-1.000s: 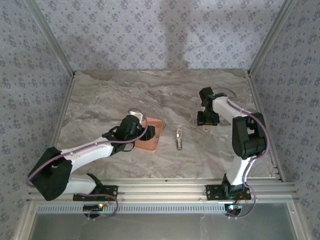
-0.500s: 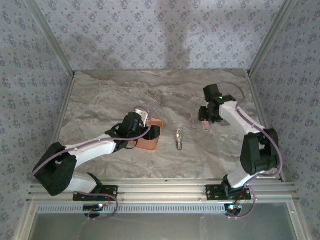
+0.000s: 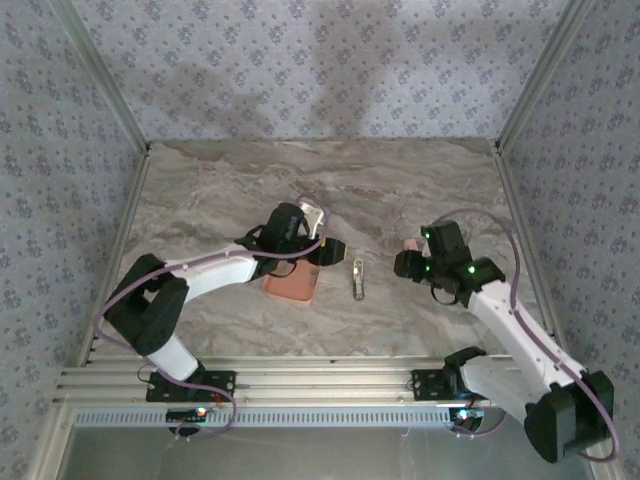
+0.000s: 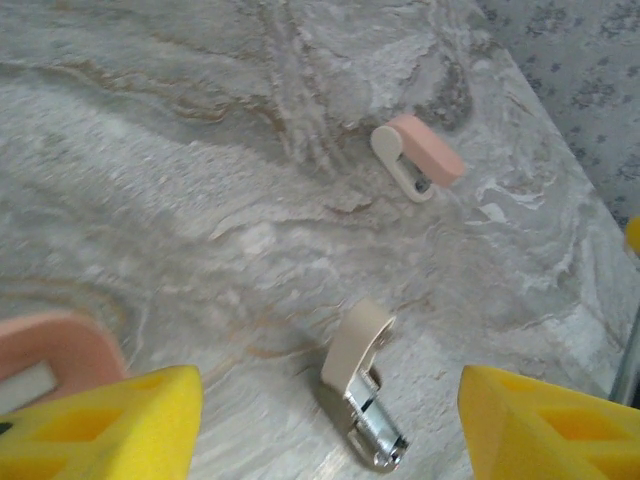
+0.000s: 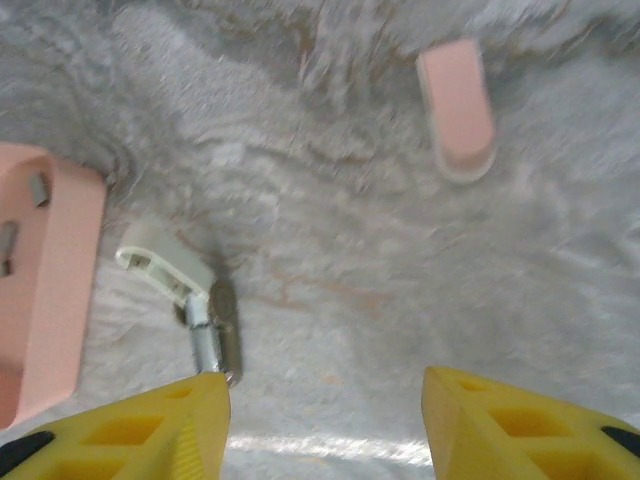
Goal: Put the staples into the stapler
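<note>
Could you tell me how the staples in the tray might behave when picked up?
The staples look tiny and thin, so they are probably very light and easily dropped. Lying low inside the tray, they may slide along its floor rather than lift.

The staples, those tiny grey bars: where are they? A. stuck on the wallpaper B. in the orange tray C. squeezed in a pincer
B: in the right wrist view, the staples lie inside the orange tray.
</note>
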